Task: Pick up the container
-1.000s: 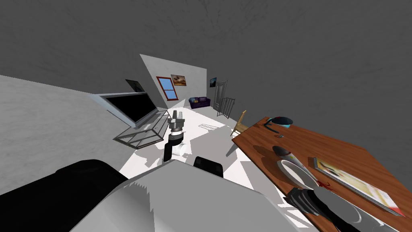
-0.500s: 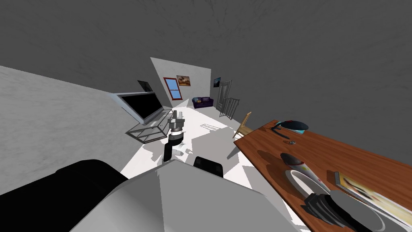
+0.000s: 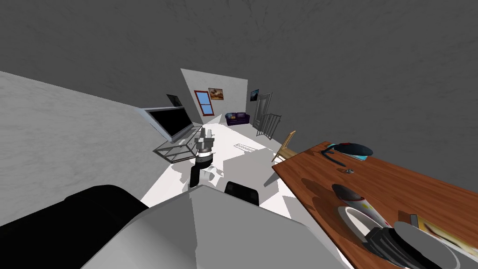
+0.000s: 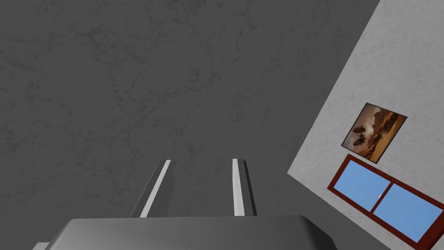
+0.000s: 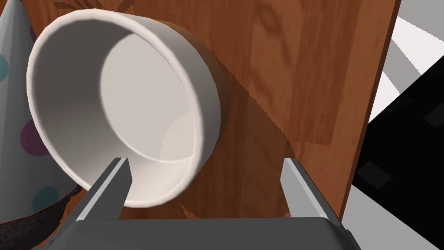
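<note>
The container (image 5: 117,108) is a white round tub with an open top, standing on the wooden table (image 5: 277,65) near its edge. My right gripper (image 5: 208,186) hangs open just above it, with the tub's near rim between the fingers and close to one finger (image 5: 115,182). In the head view the container (image 3: 353,218) shows at the lower right, partly under my right forearm (image 3: 411,247). My left gripper (image 3: 205,133) is raised in front of my chest, open and holding nothing.
A spotted cone (image 3: 354,196) lies right against the container. A flat book (image 3: 441,232) and a dark blue object (image 3: 354,149) are also on the table. A wooden chair (image 3: 285,142) stands at its far corner. A TV (image 3: 170,120) on a glass stand (image 3: 175,150) is across the white floor.
The whole head picture has swung, so I have turned: the table and its things slid right and down. My right arm stays over the container. The left arm holds its pose.
</note>
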